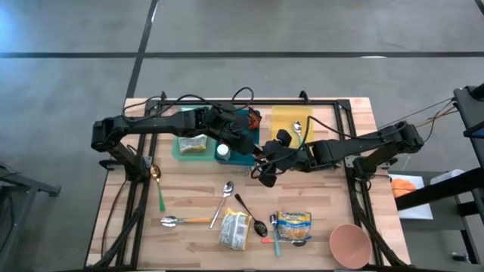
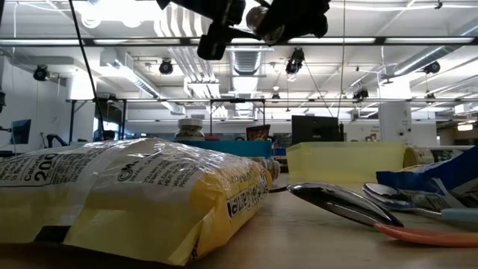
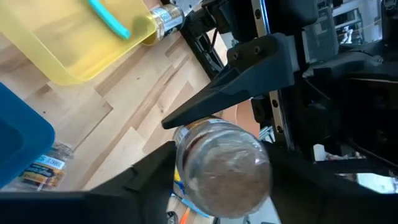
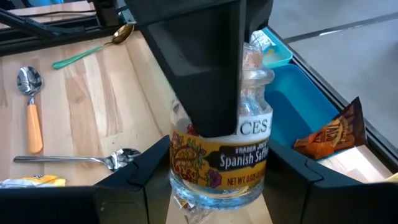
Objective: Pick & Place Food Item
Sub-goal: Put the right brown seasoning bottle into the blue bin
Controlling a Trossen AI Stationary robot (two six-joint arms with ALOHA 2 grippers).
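Observation:
A small glass jar (image 4: 221, 155) with a yellow label reading "Spanish Saffron" hangs in the air over the middle of the table, between both grippers. My right gripper (image 4: 217, 186) is shut on its labelled lower body. My left gripper (image 3: 221, 186) comes from the opposite side and is shut on the same jar (image 3: 221, 168), whose round glass end faces that wrist view. In the high view the two grippers meet just right of the blue tray (image 1: 246, 160). The low view shows them high above the tabletop (image 2: 258, 22). My left gripper has the jar between its two fingers, which lie along the jar. One finger (image 4: 208, 68) is against the jar's side near its round glass end. The jar is clear of the table. My right gripper pinches the jar's labelled body (image 4: 186, 158) between its two fingers, one on each side, near the jar's lower end. The fingers slant down from the table's right side. The jar is lifted clear, its neck (image 4: 256, 78) pointing away from this wrist.
The green tray holds a packet (image 1: 193, 143) and the blue tray a white-capped item (image 1: 223, 151); an orange snack bag (image 4: 326, 137) sits at its far end. A yellow container (image 1: 291, 125) stands behind. Spoons (image 1: 225, 198), packets (image 1: 236, 229) and a pink bowl (image 1: 350, 243) lie nearer the front.

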